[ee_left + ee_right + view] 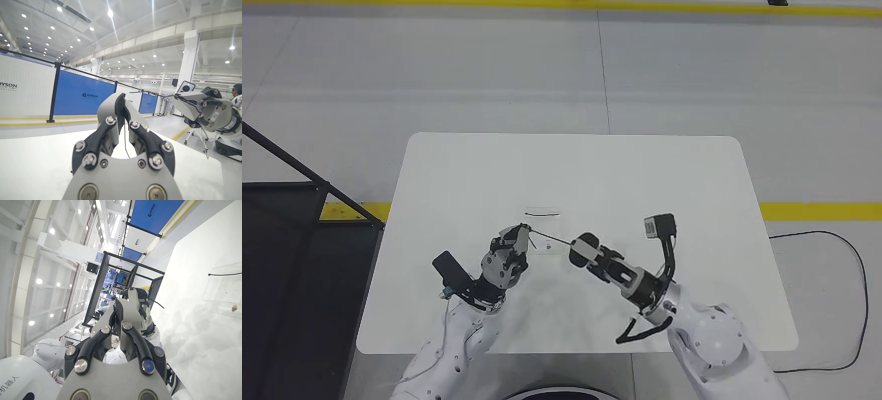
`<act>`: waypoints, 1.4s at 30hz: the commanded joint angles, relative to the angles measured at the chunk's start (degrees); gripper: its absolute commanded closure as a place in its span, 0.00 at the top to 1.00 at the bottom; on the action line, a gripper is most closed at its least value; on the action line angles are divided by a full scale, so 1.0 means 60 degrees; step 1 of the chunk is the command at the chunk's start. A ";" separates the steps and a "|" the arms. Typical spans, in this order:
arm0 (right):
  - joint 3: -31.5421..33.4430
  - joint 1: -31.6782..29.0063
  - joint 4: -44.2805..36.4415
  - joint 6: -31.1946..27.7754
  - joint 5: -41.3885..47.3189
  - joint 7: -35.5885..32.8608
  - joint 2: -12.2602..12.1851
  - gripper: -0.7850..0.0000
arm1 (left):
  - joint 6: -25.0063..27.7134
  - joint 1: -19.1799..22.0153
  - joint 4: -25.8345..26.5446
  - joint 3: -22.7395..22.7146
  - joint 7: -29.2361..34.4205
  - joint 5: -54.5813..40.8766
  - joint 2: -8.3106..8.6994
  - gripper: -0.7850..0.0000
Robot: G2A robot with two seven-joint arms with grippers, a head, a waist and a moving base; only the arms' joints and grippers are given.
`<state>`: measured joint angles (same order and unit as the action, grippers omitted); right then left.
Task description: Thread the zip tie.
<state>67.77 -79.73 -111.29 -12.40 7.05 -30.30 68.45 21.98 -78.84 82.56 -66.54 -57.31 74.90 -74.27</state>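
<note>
A thin black zip tie (552,240) spans the short gap between my two grippers, high above the middle of the white table (662,180). My left gripper (515,240) is shut. In its wrist view a black strand (125,140) runs down between the closed fingers (121,106). My right gripper (580,248) is shut too. From its tip (176,97) a stretch of the tie (151,93) pokes towards the left one. In the right wrist view my right gripper (118,307) faces the left gripper (139,298), and a short tie end (159,305) sticks out.
A clear plastic sheet (542,222) lies flat just beyond the grippers with a second black zip tie (223,274) on it. A small brown scrap (234,308) rests near its edge. A black frame (282,200) stands off the table's left side.
</note>
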 commanded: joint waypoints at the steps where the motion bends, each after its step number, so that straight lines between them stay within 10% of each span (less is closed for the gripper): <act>1: -0.0017 0.0029 0.0020 0.0052 0.0005 0.0017 0.0005 0.00 | 0.0007 -0.0008 0.0005 -0.0008 0.0001 0.0022 0.0000 0.00; 42: -0.0291 0.0455 -0.0015 0.1544 -0.0707 0.0239 0.0055 0.00 | -0.0053 -0.0060 0.0098 -0.0072 0.0011 0.0068 -0.0036 0.00</act>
<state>66.17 -77.13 -111.31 -3.74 3.15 -28.99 68.76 21.66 -79.20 83.14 -66.97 -57.24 75.31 -74.48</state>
